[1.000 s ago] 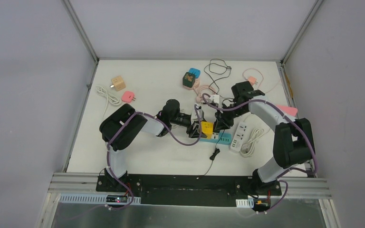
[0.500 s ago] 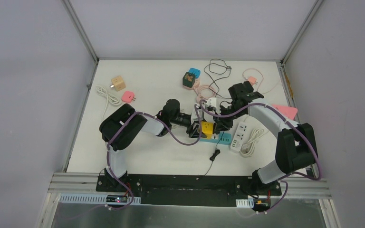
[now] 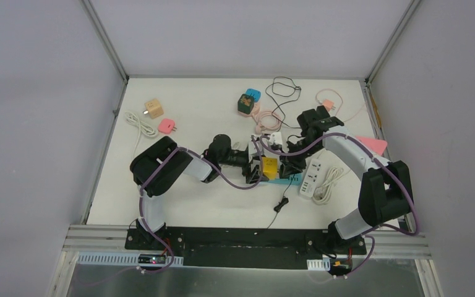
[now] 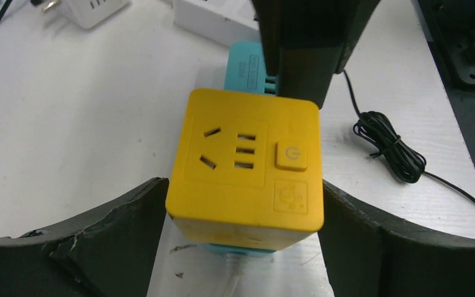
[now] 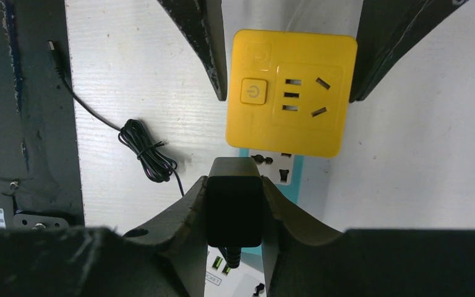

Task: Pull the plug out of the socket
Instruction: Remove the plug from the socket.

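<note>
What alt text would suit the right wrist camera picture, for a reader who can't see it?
The right gripper clamps a black plug at a teal power strip. Beyond, the left gripper opens around a yellow socket cube on that strip; a coiled black cable lies on the white table.

Matt yellow plastic socket cube (image 4: 244,164), matt black plug (image 5: 234,210), smooth white table (image 4: 68,111)

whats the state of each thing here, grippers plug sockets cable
left gripper, opening around yellow cube socket
right gripper, shut on black plug
black plug, at teal strip, seated or out cannot tell
yellow cube socket, on teal strip, top outlets empty
black cable, bundled mid-length
</note>
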Available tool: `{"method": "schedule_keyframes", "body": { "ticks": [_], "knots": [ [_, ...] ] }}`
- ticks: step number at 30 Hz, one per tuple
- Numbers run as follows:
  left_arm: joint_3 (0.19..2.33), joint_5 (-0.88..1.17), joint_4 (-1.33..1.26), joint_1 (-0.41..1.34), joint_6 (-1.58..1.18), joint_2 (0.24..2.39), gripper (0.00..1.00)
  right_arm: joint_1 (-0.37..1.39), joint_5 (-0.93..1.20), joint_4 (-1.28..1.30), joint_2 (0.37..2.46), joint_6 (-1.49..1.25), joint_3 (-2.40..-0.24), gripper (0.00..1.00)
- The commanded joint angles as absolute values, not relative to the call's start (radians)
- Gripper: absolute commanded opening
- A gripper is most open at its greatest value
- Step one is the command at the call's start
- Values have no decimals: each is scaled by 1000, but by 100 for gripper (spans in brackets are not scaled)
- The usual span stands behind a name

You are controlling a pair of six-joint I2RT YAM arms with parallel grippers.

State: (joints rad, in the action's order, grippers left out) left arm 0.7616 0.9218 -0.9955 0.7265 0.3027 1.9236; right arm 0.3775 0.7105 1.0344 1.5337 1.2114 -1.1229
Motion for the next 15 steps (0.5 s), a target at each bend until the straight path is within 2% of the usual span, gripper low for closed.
{"method": "schedule_keyframes", "body": {
  "ticks": [1, 15],
  "knots": [
    [725, 805, -1087, 728, 211, 1849, 88, 380, 715, 1092, 1487, 1260, -1156, 0],
    [771, 555, -504, 729, 104, 1495, 93, 391, 793, 1163, 1434, 1250, -1136, 0]
  ]
}}
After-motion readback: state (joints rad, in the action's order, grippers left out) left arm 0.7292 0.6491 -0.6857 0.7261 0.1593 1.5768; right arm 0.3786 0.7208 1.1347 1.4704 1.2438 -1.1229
